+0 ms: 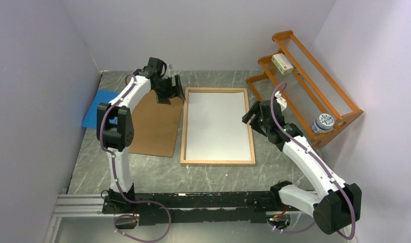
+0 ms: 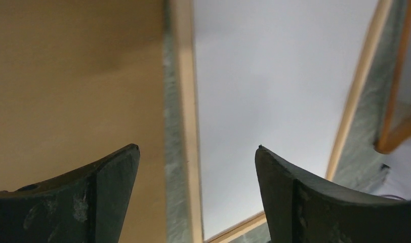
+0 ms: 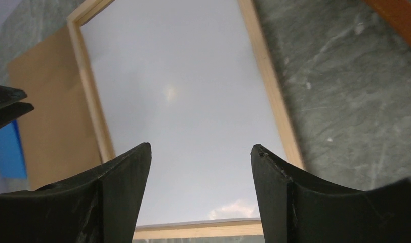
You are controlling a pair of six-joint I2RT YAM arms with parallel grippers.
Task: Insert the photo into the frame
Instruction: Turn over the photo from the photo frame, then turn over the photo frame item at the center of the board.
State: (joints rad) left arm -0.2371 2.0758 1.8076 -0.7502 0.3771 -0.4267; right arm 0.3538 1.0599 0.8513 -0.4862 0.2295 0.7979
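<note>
Beside the frame's (image 1: 183,126) far-left corner hovered the left gripper (image 1: 165,97), jaws wide and empty; the right gripper (image 1: 249,114), a little less wide, hung at its right edge; the photo (image 1: 216,124) lay inside.

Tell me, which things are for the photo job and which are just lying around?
For the job: photo, white side up; frame; brown board.
Lying around: blue sheet, rack, box, jar.

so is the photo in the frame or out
In. The photo lies flat, white back up, inside the frame, filling the wooden border edge to edge.
</note>
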